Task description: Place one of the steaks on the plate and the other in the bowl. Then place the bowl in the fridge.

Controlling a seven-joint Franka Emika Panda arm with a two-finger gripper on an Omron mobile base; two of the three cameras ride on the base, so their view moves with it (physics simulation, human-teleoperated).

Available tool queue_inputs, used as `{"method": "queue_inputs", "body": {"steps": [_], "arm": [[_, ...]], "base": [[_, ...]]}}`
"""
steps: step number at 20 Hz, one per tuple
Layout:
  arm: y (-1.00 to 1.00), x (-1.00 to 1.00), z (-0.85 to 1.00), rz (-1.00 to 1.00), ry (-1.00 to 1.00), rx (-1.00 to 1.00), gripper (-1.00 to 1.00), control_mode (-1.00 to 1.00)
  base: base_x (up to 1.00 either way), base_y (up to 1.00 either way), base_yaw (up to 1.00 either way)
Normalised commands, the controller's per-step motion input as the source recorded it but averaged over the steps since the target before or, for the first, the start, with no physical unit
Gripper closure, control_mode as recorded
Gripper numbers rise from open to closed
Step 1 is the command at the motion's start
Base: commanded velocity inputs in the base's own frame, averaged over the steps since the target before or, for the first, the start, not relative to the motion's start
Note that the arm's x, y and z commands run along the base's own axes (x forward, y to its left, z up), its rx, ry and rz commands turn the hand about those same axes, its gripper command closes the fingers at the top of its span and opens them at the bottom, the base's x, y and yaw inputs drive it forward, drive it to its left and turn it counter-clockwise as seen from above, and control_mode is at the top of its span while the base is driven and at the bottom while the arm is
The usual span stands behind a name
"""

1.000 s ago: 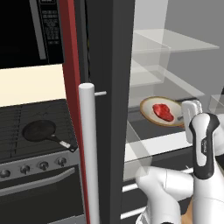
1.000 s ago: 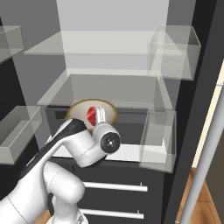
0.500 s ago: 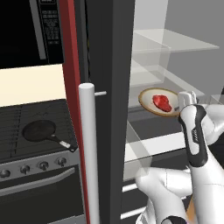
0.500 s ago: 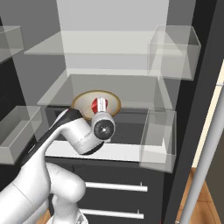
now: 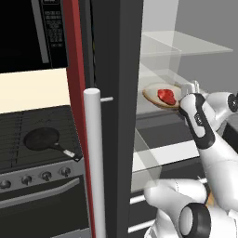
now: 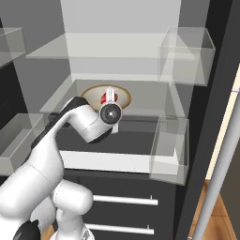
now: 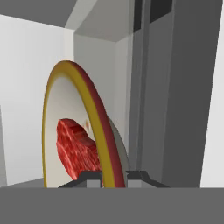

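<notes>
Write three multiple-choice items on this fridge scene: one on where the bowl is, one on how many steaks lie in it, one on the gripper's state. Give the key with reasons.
1. Where is the bowl?
A. on the stove
B. in the air inside the fridge
C. on the floor

2. How many steaks lie in the bowl?
A. one
B. two
C. none

3. What is the gripper doing?
A. hanging open above the pan
B. shut on the bowl's rim
C. holding a plate

Key: B, the bowl is held up inside the fridge; A, a single steak shows; B, the fingertips pinch the tan rim in the hand view.
</notes>
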Motion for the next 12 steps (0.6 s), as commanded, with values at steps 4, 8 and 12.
{"method": "queue_inputs", "body": {"steps": [4,8,12], "arm": [[-0.04,0.51,-0.11,0.00,0.02,0.00,1.00,-1.00],[0.00,0.50,-0.34,0.00,-0.07,0.00,1.00,-1.00],[0.00,0.45,-0.28,0.00,-0.10,-0.01,1.00,-1.00]], "base": [[0.00,0.00,0.00],[0.00,0.00,0.00],[0.00,0.00,0.00]]}}
